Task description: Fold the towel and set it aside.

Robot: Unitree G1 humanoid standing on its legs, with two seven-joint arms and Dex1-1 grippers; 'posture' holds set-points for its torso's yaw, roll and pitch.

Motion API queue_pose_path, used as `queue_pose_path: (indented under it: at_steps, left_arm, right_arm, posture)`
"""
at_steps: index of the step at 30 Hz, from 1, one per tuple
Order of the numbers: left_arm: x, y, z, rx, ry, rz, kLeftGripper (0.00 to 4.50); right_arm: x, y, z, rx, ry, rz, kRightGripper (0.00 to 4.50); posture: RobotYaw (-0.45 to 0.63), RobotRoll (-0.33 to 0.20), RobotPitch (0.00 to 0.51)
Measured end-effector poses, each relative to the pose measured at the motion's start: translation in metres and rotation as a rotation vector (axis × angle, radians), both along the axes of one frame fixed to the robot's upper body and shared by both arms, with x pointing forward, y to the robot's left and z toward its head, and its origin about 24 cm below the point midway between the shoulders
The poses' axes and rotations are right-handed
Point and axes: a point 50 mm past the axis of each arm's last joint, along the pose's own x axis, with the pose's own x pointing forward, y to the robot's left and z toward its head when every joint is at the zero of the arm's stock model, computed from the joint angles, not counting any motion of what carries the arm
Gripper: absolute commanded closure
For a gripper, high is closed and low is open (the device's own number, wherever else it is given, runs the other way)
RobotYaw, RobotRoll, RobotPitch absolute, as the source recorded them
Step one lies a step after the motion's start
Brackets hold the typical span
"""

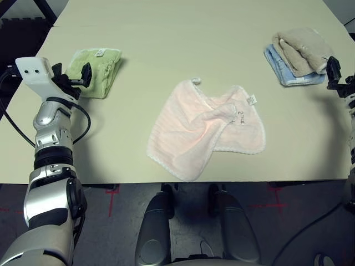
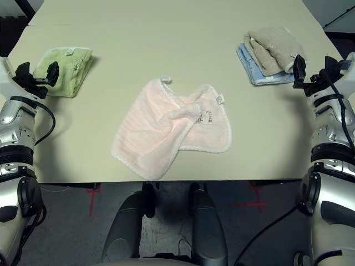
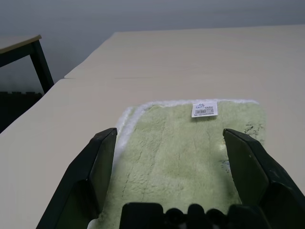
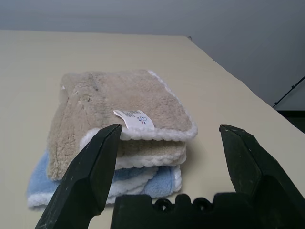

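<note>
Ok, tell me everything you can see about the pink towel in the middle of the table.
The pink towel is a pale, fluffy terry cloth with white stitched edging. It lies rumpled and unfolded near the table's front edge, one corner flipped over its middle. A small white tag sits at its right corner and a loop at the far corner. Only the table touches it; both grippers are apart from it.

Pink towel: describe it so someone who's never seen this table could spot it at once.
On the beige table, look at the middle of the near edge: the pink towel lies there loose and rumpled, one corner flopped over. The green towel at the left and the beige towel stacked on the blue towel at the right are neatly folded.
</note>
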Motion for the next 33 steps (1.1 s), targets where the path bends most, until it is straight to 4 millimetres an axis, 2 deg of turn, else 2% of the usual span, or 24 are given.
queue_pose_path:
  at_steps: [7, 17, 19, 23, 27, 30, 33]
  left_arm:
    - [0.0, 0.0, 0.0, 0.003, 0.001, -0.007, 0.0]
    - [0.0, -0.002, -0.001, 0.009, 0.006, -0.036, 0.0]
    - [0.001, -0.004, -0.001, -0.001, 0.022, -0.097, 0.0]
    - [-0.001, -0.016, 0.003, -0.035, 0.071, -0.372, 0.0]
    - [-0.007, -0.026, 0.014, 0.057, 0.122, -0.608, 0.0]
    - [-0.009, -0.037, 0.014, 0.125, 0.182, -0.761, 0.0]
    - [-0.012, -0.042, 0.012, 0.21, 0.249, -0.843, 0.0]
  right_arm:
    - [0.007, 0.015, -0.005, 0.024, 0.003, 0.079, 0.04]
    - [0.011, 0.02, -0.001, 0.03, 0.005, 0.124, 0.04]
    - [0.013, 0.023, -0.001, 0.042, 0.008, 0.151, 0.04]
    - [0.016, 0.027, 0.001, 0.054, 0.012, 0.211, 0.04]
    - [0.021, 0.034, 0.015, 0.051, -0.008, 0.284, 0.04]
    - [0.025, 0.039, 0.025, 0.031, -0.001, 0.349, 0.04]
    - [0.029, 0.045, 0.033, 0.018, 0.008, 0.414, 0.04]
  posture:
    - [0.0, 0.0, 0.258]
    - [0.01, 0.0, 0.259]
    - [0.02, 0.0, 0.261]
    - [0.03, 0.0, 0.258]
    - [0.04, 0.0, 0.264]
    - [0.05, 0.0, 0.259]
    - [0.05, 0.0, 0.258]
